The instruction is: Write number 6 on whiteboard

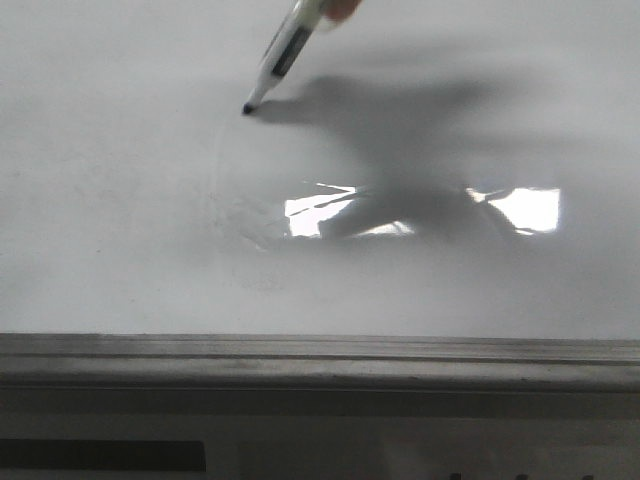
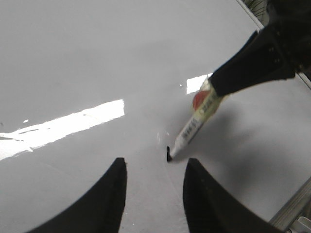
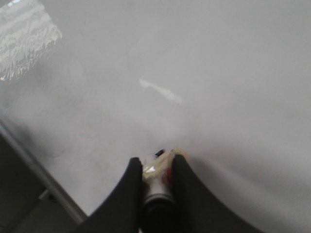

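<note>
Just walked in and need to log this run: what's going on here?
The right hand is shut on a marker, its black tip touching the whiteboard. Only a short black mark sits at the tip, so the number 6 is barely started. The left hand hovers open back away from the board and the tip, holding nothing. Bright glare patches and faint erased smudges show on the board.
</note>
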`<action>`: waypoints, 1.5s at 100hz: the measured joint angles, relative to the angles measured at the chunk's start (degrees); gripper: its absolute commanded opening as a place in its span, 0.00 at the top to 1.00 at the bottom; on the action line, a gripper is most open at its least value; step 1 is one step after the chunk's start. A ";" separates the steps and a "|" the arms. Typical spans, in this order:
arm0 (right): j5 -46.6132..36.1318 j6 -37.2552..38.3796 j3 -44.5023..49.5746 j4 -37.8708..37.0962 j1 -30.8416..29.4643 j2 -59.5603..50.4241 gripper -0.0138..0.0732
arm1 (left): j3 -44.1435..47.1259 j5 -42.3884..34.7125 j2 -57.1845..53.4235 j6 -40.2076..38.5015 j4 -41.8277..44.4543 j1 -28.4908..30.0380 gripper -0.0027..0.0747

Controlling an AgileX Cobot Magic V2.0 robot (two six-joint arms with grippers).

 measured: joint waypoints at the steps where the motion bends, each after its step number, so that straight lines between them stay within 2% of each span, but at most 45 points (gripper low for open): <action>1: -0.29 0.00 0.58 0.34 0.15 -0.02 0.91 | 0.00 0.00 0.00 0.00 0.00 0.00 0.64; 14: -1.83 0.57 6.40 5.32 2.31 -0.45 0.91 | 0.00 0.00 0.00 0.00 0.00 0.00 0.64; 24: -1.13 0.57 8.81 5.59 2.80 -3.00 0.91 | 0.00 0.00 0.00 0.00 0.00 0.00 0.64; 51: -1.53 -0.10 7.27 2.78 1.80 -4.41 0.91 | 0.00 0.00 -0.03 0.00 0.00 0.00 0.64; 86: -1.74 -0.29 6.69 2.37 5.41 -2.94 0.91 | 0.00 0.47 1.01 0.00 1.55 -0.35 0.64; 100: -2.51 -0.41 6.69 2.37 6.75 -3.99 0.91 | 0.00 0.59 2.75 0.00 3.35 -3.25 0.64; 124: -2.82 -0.41 6.69 2.37 10.61 -5.68 0.91 | 0.00 -1.27 10.33 0.00 7.54 -11.90 0.64; 150: -2.23 -0.41 6.69 3.28 14.50 -5.68 0.91 | 0.00 -9.78 20.04 0.00 7.93 -13.24 0.64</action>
